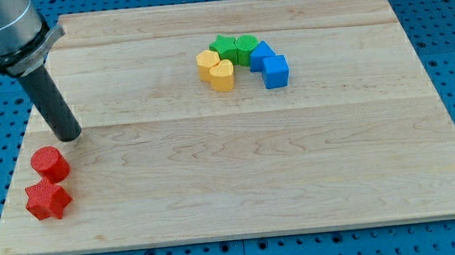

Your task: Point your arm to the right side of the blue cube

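Eight blocks sit on the table (241,184). Two red — a cylinder (50,164) and a star (47,199) — lie at eight o'clock, just below my tip (70,137). At one o'clock cluster two yellow, two green, a blue piece (260,56) and the blue cube (275,71), well apart from my tip. No gripper shows.

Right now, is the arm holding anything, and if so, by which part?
Nothing is held. My tip rests bare on the board, just above the red cylinder at the view's left, far from the blue cube.
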Motion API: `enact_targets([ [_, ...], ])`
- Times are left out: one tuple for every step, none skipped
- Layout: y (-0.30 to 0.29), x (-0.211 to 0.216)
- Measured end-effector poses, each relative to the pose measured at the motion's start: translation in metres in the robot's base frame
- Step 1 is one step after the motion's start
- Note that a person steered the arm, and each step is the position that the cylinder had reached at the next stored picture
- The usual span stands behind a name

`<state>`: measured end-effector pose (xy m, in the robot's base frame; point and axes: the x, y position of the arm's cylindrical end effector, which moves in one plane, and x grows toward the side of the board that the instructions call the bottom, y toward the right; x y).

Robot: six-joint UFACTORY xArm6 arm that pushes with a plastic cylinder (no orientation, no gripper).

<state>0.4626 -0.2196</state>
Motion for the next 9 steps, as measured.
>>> enact_targets([
  [0.000, 0.012],
  [0.000, 0.027],
  [-0.002, -0.001],
  [-0.011, -0.011],
  [-0.016, 0.009],
  [-0.016, 0.009],
  [-0.013, 0.003],
  [0.055, 0.006],
  [0.152, 0.042],
])
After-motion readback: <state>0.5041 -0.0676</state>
